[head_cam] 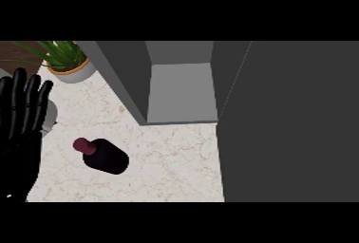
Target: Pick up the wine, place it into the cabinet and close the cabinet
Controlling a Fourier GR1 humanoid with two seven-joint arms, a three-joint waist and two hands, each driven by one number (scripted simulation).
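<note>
Pale marble counter (175, 166) with faint brown veining fills the lower middle of the head view, and on it stands the wine (103, 155), a dark bottle with a maroon cap, seen almost from straight above so that its neck leans toward the upper left. It sits alone on the stone, left of centre, touched by nothing. Behind it, further back on the counter, the grey cabinet (179, 85) is open, its pale inner floor and back wall showing, and its dark door (291, 123) swings out to cover the whole right side of the view. At the back left corner a potted plant (67, 61) with long green leaves stands in a light round pot. The left hand (21, 114) shows at the left edge, black, fingers straight and pointing up, holding nothing, well apart from the bottle. No right hand shows anywhere.
</note>
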